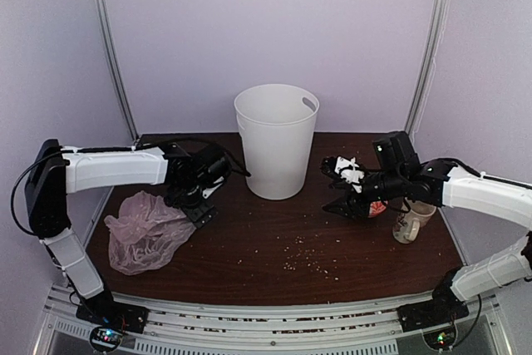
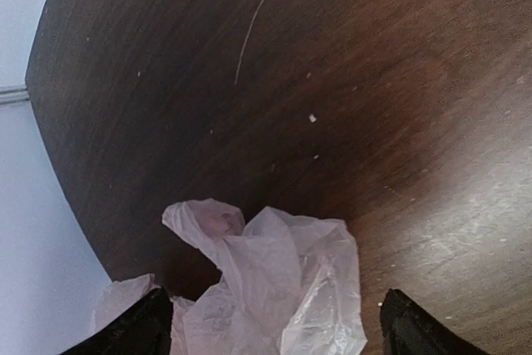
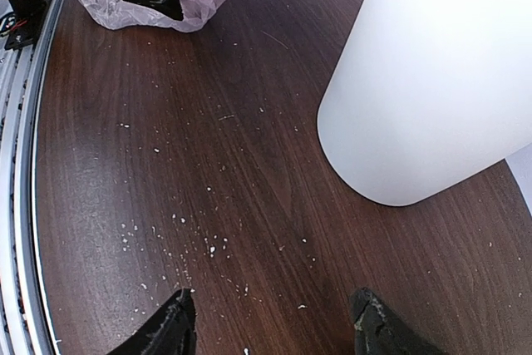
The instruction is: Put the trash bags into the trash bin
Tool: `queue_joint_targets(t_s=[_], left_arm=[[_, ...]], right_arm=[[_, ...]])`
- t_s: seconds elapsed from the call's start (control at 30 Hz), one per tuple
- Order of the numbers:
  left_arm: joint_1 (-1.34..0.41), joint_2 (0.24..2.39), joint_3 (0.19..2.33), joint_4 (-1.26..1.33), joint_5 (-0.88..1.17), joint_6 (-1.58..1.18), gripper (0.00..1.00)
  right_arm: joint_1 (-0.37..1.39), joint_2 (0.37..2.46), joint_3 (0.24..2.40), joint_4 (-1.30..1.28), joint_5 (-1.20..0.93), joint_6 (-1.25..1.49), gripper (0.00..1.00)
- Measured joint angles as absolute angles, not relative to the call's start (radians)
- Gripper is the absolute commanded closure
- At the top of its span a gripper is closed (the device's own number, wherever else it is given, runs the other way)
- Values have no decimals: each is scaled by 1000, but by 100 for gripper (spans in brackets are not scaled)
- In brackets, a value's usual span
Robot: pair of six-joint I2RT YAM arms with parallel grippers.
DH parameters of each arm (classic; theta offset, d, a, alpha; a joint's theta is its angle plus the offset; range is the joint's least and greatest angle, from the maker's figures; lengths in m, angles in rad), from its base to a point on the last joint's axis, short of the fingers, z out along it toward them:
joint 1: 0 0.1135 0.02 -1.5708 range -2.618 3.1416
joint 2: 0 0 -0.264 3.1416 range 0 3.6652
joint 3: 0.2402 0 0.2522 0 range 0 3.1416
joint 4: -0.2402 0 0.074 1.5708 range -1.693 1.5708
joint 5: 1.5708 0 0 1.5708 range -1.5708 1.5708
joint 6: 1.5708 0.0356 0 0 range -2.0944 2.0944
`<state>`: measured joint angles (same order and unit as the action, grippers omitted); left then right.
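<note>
I get soft, even light in all three views, and nothing is dim. Shadows on the dark brown wooden bench [image 1: 274, 239] are faint. A soft one hugs the base of the tall white round plastic bin [image 1: 276, 147], and a darker one sits under the thin crinkly pale-pink plastic bag [image 2: 266, 280] just ahead of the left tool [image 2: 274, 313]. In the left wrist view a broad whitish sheen washes the bench to the right of that tool, and the grain far ahead of it blurs. The right wrist view bends at its edges. The silver metal rail [image 3: 21, 205] left of the right tool [image 3: 273, 309] curves, and the bin wall ahead of that tool reads as nearly featureless white. The overhead picture is slightly soft and grainy.
</note>
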<state>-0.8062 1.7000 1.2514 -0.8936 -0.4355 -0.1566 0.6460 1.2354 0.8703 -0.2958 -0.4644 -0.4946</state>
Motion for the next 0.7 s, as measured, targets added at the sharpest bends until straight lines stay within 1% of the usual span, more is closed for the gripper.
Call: queue_joint_targets(t_s=[0.1, 0.17, 0.27, 0.33, 0.43, 0.47, 0.53, 0.6, 0.7], left_arm=[[-806, 1754, 1255, -940, -516, -187, 10], [-806, 1769, 1255, -966, -555, -200, 14], [-806, 1772, 1255, -974, -568, -205, 30], [-806, 1772, 1255, -973, -551, -200, 38], [-817, 1773, 1255, -969, -524, -179, 52], [-827, 1774, 1255, -968, -517, -170, 58], [-854, 1776, 1255, -967, -501, -152, 74], [-896, 1782, 1262, -961, -472, -129, 100], [-996, 1786, 1285, -920, -429, -71, 100]], right_arm=[[646, 1242, 870, -296, -448, -507, 36], [647, 1250, 870, -297, -439, -516, 36], [647, 1257, 870, -299, -428, -526, 36], [649, 1258, 870, -299, -421, -530, 36], [650, 1258, 870, -299, -409, -536, 36], [650, 1258, 870, -299, -405, -538, 36], [650, 1258, 869, -299, -399, -543, 36], [650, 1258, 868, -300, -392, -552, 36], [650, 1258, 862, -301, -364, -559, 36]])
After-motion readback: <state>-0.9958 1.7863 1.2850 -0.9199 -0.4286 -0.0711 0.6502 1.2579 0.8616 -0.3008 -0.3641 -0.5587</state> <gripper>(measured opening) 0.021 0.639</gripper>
